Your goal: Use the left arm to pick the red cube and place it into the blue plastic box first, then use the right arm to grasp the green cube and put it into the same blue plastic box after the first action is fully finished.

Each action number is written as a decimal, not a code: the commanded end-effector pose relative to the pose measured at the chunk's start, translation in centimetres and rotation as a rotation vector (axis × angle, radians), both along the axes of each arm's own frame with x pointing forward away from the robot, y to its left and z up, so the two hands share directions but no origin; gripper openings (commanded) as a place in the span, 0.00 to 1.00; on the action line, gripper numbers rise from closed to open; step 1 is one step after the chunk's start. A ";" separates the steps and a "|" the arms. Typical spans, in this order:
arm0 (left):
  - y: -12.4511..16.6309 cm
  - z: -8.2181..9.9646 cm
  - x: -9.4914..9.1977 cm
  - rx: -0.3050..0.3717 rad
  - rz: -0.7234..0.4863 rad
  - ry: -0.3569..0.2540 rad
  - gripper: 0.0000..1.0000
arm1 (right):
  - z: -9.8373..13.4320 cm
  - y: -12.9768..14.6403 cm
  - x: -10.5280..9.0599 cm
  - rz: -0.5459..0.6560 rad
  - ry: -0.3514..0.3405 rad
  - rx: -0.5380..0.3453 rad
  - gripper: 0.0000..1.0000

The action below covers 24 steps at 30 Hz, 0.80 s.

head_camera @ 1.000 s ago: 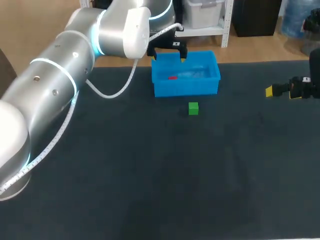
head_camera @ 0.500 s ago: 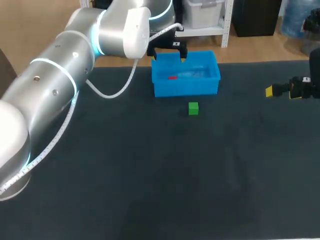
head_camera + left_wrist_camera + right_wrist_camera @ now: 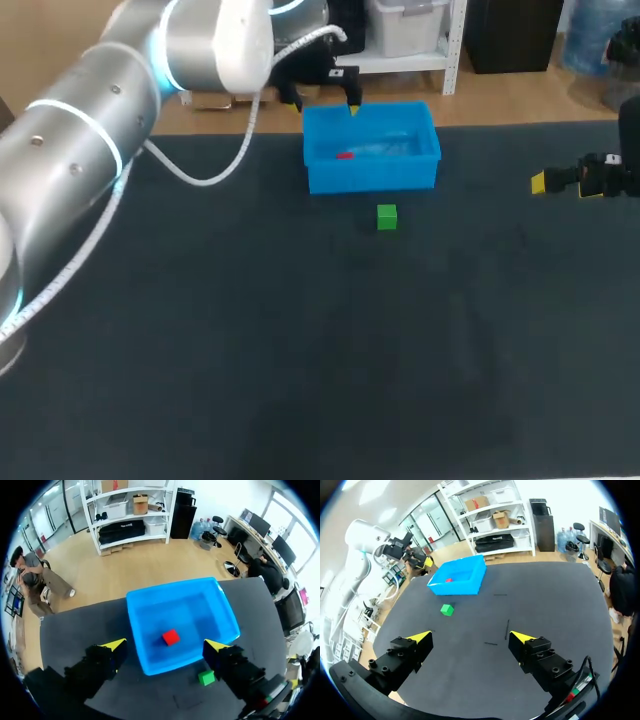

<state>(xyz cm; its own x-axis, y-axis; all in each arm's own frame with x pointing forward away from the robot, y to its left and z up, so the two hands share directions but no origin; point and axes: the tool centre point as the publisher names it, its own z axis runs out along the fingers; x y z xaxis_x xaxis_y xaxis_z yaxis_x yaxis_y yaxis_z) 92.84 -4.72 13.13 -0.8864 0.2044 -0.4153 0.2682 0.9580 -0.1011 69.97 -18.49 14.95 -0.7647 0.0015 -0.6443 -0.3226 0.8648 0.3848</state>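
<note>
The red cube (image 3: 344,155) lies inside the blue plastic box (image 3: 372,178) at the table's far side. My left gripper (image 3: 322,103) hangs open and empty above the box's far left rim. In the left wrist view the red cube (image 3: 170,637) sits on the floor of the box (image 3: 200,612), well below the open gripper (image 3: 165,646). The green cube (image 3: 387,216) rests on the mat just in front of the box. My right gripper (image 3: 560,183) stands open and empty at the right edge, far from the green cube (image 3: 447,610).
A dark mat (image 3: 300,350) covers the table. Its near half holds nothing but the mat. In the right wrist view the left arm (image 3: 365,542) rises beyond the box (image 3: 456,588).
My left arm has lifted and drawn back from the box, its gripper now higher over the far rim. The cubes, the box and the right arm have not moved.
</note>
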 end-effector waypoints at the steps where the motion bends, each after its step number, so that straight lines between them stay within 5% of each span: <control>1: 2.0 0.0 -3.1 -0.045 -0.010 -0.067 1.00 | 0.0 0.0 0.0 0.000 0.001 -0.001 1.00; 24: 7.0 0.3 -8.1 -0.159 -0.052 -0.170 1.00 | 0.0 0.0 0.0 0.000 0.001 -0.001 1.00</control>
